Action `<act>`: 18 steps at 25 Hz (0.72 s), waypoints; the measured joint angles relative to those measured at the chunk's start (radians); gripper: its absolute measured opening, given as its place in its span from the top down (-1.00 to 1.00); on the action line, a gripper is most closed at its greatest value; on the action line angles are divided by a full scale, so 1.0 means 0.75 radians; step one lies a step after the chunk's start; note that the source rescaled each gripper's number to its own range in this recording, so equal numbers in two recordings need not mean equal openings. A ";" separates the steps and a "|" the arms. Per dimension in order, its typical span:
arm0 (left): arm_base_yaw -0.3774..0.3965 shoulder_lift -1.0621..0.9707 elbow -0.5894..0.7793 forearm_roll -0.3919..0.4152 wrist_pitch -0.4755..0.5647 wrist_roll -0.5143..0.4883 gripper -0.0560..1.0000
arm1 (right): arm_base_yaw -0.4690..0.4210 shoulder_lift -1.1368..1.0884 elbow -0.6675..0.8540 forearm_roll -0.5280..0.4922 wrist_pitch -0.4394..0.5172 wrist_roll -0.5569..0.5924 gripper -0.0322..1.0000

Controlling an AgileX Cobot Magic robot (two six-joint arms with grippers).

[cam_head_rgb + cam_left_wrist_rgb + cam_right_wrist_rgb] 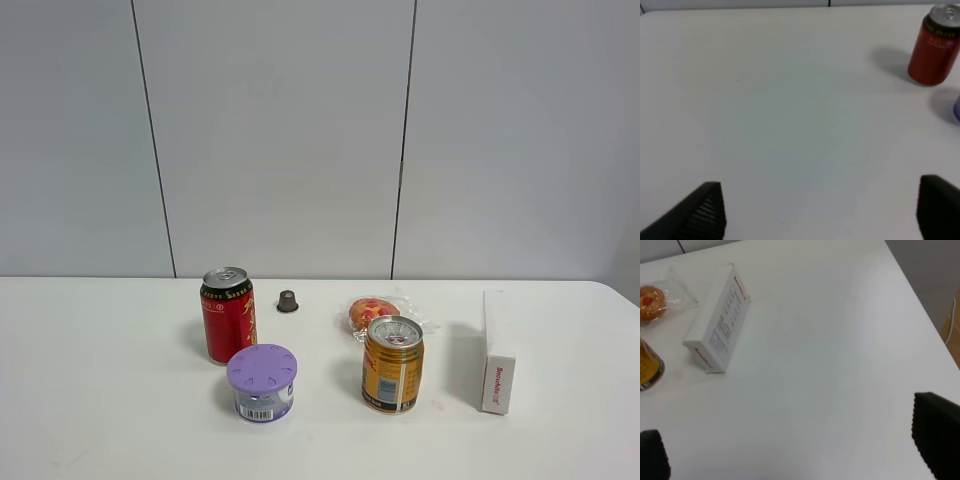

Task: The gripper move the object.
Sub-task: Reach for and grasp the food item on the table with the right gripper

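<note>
The bun (372,312), golden-brown with red spots in crinkly clear wrap, lies on the white table just behind the gold drink can (392,364). It also shows in the right wrist view (650,302), far from my right gripper (795,450), whose black fingers (937,432) stand wide apart over bare table. My left gripper (820,215) is open too, its fingers (700,212) over bare table well away from the red can (934,47). Neither arm shows in the exterior view.
A red can (228,314), a purple-lidded tub (262,382) and a small dark cap (288,301) stand left of the bun. A white box (497,352) stands on edge to its right, also seen in the right wrist view (717,325). The table's right edge (920,305) is near.
</note>
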 joint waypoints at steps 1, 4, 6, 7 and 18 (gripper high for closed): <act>0.000 0.000 0.000 0.000 0.000 0.000 -1.00 | 0.000 0.009 0.000 0.000 0.000 0.000 -1.00; 0.000 0.000 0.000 0.000 0.000 0.000 -1.00 | 0.000 0.096 -0.024 0.005 -0.040 0.000 -1.00; 0.000 0.000 0.000 0.000 0.000 0.000 -1.00 | 0.000 0.178 -0.078 0.037 -0.135 0.000 -1.00; 0.000 0.000 0.000 0.000 0.000 0.000 -1.00 | 0.000 0.229 -0.103 0.060 -0.200 0.000 -1.00; 0.000 0.000 0.000 0.000 0.000 0.000 -1.00 | 0.061 1.040 -0.371 0.465 -0.478 -0.390 -1.00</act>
